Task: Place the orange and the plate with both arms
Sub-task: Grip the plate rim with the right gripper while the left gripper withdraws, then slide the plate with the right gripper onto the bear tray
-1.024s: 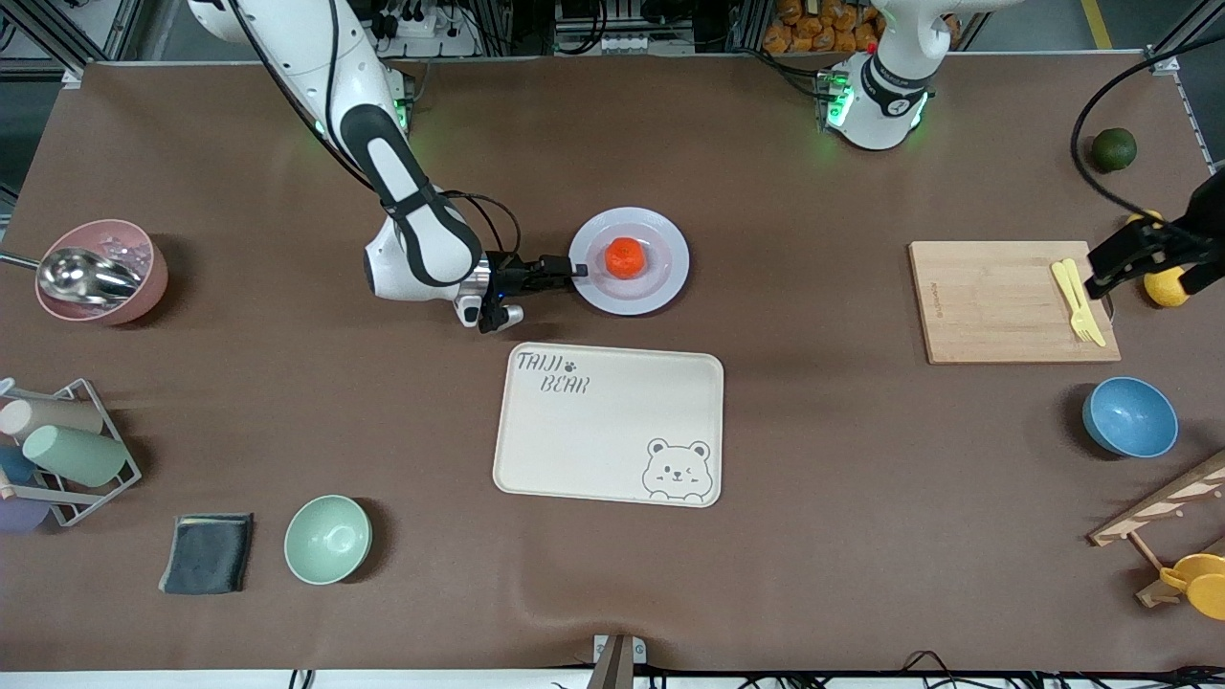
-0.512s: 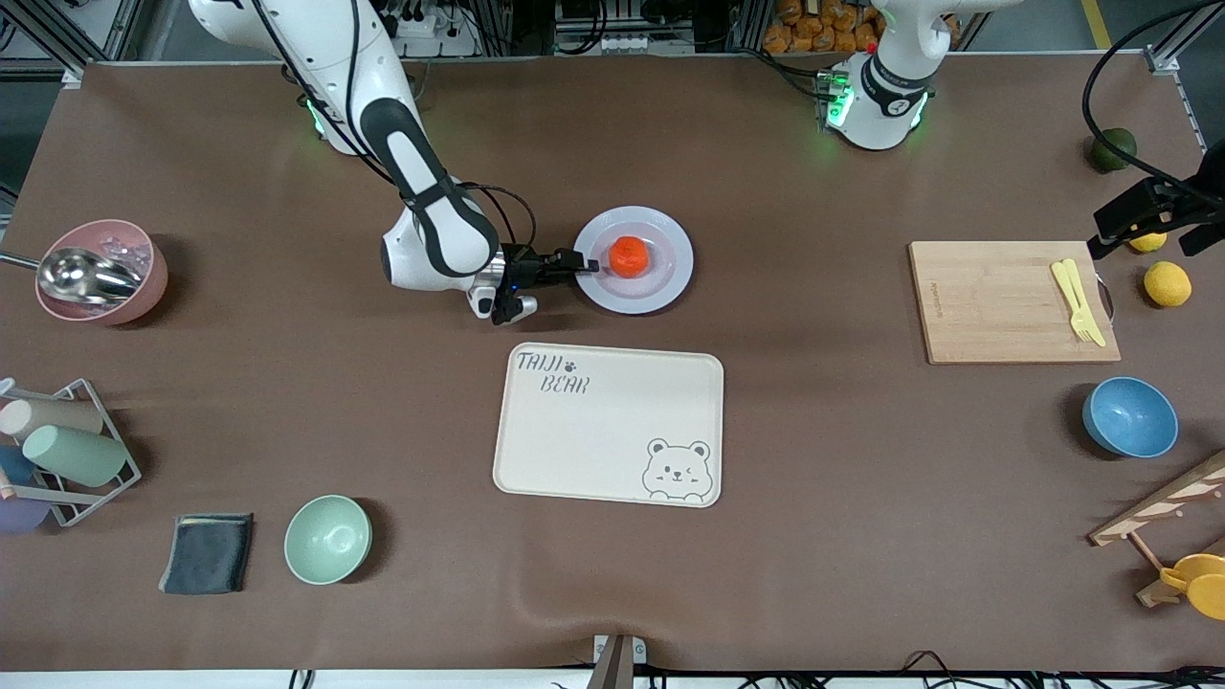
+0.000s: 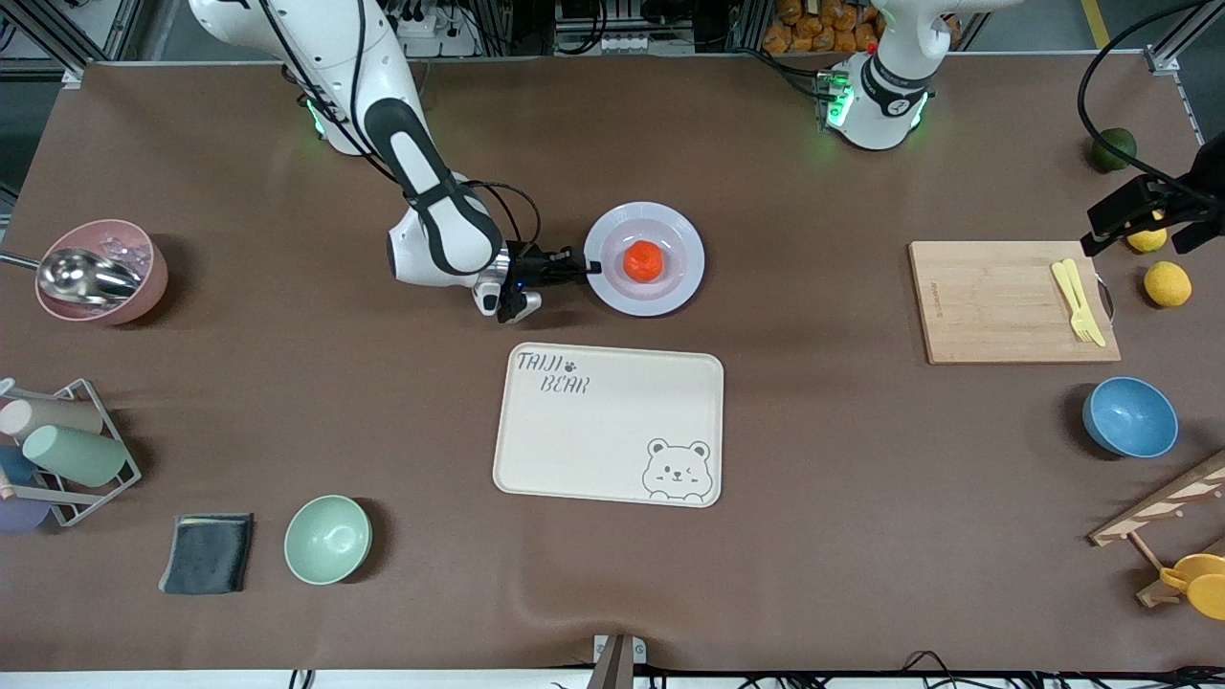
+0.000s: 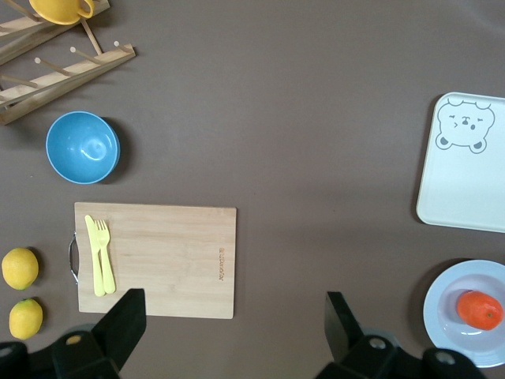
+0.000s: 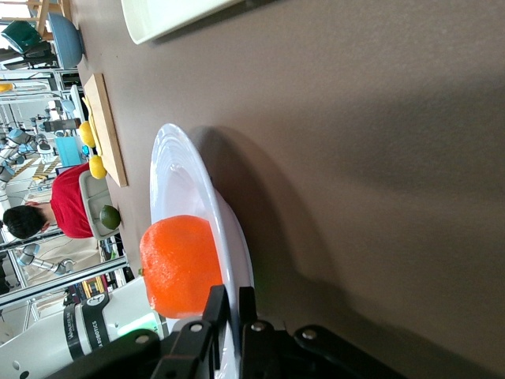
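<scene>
The orange [image 3: 644,259] sits in the middle of the pale plate [image 3: 672,285], which lies farther from the front camera than the bear tray. My right gripper [image 3: 590,268] is shut on the plate's rim at the right arm's end, one finger above the rim and one below it. In the right wrist view the orange [image 5: 180,264] rests just past the fingers [image 5: 222,309], and the plate [image 5: 175,178] throws a shadow on the table. My left gripper [image 3: 1148,230] hangs open and empty high over the cutting board's end; its wrist view shows the plate [image 4: 442,316] and orange [image 4: 479,309] well away.
The cream bear tray [image 3: 609,435] lies nearer the camera than the plate. A cutting board [image 3: 1005,301] with yellow cutlery [image 3: 1079,299], lemons [image 3: 1168,283], a dark green fruit [image 3: 1113,148] and a blue bowl [image 3: 1129,416] are at the left arm's end. A green bowl [image 3: 327,539], pink bowl [image 3: 100,271] and cup rack [image 3: 57,450] are at the right arm's end.
My right gripper closed onto the plate's rim and pushed the plate with the orange a little toward the left arm's end. The left gripper drew back from the cutting board's edge.
</scene>
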Controlling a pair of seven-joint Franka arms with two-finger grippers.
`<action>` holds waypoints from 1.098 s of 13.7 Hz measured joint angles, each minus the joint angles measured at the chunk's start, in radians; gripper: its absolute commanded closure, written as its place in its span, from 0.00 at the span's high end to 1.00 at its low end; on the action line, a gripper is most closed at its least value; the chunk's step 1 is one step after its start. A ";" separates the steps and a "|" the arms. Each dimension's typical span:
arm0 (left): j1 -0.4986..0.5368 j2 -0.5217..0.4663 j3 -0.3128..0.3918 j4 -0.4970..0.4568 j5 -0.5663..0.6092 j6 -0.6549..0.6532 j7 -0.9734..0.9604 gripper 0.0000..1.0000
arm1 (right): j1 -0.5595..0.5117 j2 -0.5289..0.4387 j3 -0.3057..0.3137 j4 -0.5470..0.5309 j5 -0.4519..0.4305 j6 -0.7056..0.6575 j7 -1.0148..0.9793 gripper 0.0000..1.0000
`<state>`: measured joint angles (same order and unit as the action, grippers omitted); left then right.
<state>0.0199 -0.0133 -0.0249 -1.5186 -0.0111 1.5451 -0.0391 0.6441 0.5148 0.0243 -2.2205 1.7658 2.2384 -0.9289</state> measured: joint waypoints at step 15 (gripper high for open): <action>-0.003 -0.037 0.000 -0.022 0.000 -0.012 -0.020 1.00 | -0.159 -0.126 -0.020 0.027 0.038 -0.125 0.133 0.00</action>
<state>0.0174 -0.0499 -0.0252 -1.5404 -0.0111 1.5330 -0.0595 0.4846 0.3884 0.0041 -2.1937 1.8042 2.1130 -0.7955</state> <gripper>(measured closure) 0.000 0.952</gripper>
